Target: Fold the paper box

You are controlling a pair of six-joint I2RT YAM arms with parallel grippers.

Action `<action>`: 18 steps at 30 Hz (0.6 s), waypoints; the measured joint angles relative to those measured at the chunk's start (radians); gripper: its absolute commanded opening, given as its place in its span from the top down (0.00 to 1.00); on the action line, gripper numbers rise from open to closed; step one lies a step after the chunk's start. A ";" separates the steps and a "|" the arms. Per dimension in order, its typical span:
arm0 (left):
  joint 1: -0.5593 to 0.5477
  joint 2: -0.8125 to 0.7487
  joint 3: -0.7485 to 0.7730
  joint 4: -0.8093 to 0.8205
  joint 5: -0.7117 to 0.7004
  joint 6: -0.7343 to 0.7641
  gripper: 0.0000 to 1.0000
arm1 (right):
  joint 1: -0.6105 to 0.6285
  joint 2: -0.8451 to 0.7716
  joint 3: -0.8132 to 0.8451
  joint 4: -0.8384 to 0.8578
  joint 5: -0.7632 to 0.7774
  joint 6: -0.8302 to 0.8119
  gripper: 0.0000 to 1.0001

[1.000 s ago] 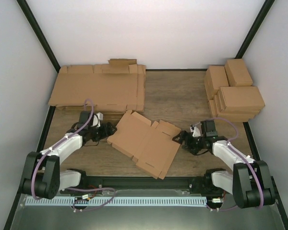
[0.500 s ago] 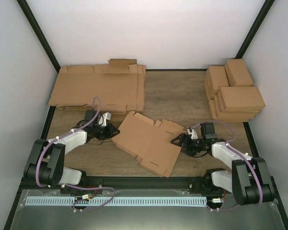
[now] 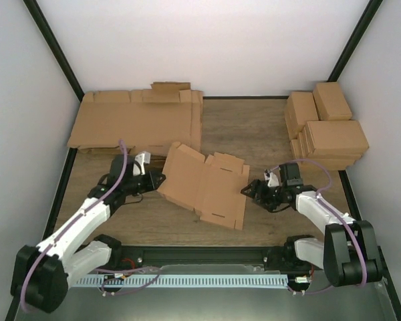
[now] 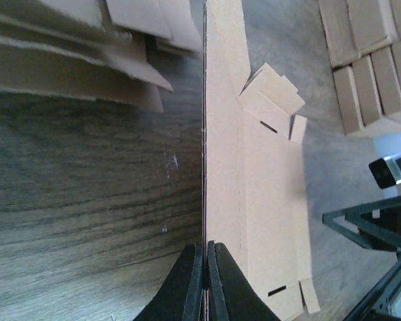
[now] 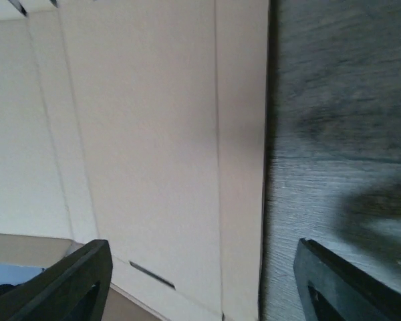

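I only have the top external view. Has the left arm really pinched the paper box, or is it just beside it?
Observer: Pinched. In the left wrist view the fingers of the left gripper are shut on the thin edge of the paper box.
Operator: And the right side?
Observer: In the right wrist view the fingers of the right gripper stand wide open, with the box's long edge running between them, unclamped.

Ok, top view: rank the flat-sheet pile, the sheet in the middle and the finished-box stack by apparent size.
Largest: flat-sheet pile. Then the sheet in the middle and the finished-box stack, which look about alike, so I won't rank those two.
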 measured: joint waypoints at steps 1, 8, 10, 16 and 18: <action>0.000 -0.031 0.000 -0.010 -0.016 -0.010 0.96 | 0.000 -0.001 0.006 -0.006 -0.001 -0.008 0.35; -0.006 -0.113 -0.067 -0.003 -0.044 -0.080 0.96 | 0.000 -0.012 0.009 -0.019 -0.087 -0.053 0.38; -0.016 -0.093 -0.085 -0.007 -0.045 -0.092 0.96 | 0.000 -0.017 0.007 -0.019 -0.097 -0.055 0.34; -0.030 -0.090 -0.090 -0.037 -0.089 -0.102 0.96 | 0.000 -0.017 0.005 -0.020 -0.069 -0.049 0.28; -0.031 -0.103 -0.090 -0.053 -0.115 -0.103 0.96 | 0.000 -0.010 0.004 -0.019 -0.056 -0.049 0.29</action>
